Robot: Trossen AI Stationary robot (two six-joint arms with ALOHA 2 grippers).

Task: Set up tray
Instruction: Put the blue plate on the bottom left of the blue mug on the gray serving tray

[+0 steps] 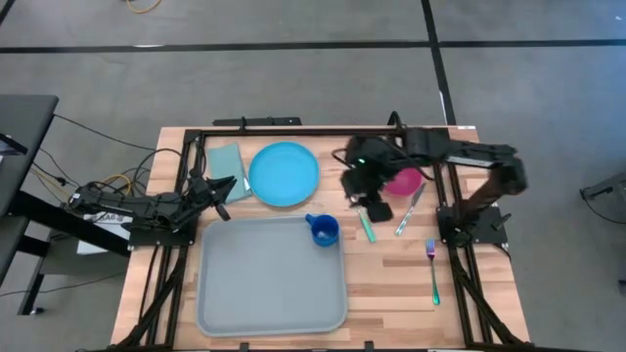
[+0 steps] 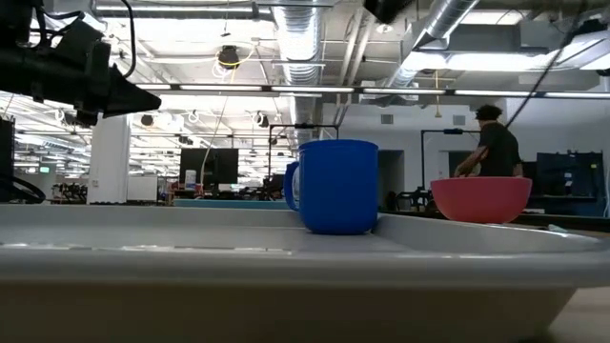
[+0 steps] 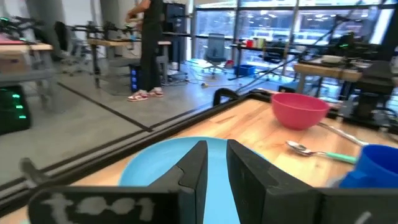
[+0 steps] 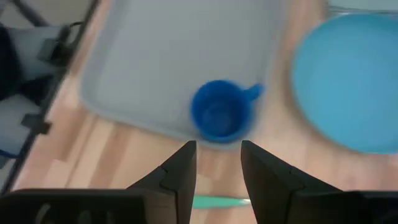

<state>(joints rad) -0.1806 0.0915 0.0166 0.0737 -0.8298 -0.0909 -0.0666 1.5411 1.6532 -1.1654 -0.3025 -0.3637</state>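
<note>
The light grey-blue tray (image 1: 264, 284) lies on the wooden table near its front edge. A blue cup (image 1: 323, 231) stands upright on its base in the tray's far right corner. My right gripper (image 4: 217, 155) hangs open above the bare wood just right of the cup, pointing slantwise down, with nothing between its fingers. My left gripper (image 3: 214, 168) is level at the table's left, beside the round blue plate (image 1: 284, 174). Its fingers stand a narrow gap apart and nothing is between them.
A teal napkin (image 1: 225, 161) lies left of the plate. A pink bowl (image 1: 403, 181) stands at the far right. A teal-handled spoon (image 1: 367, 227), another piece of cutlery (image 1: 409, 213) and a fork (image 1: 432, 269) lie on the wood right of the tray. People stand in the room behind.
</note>
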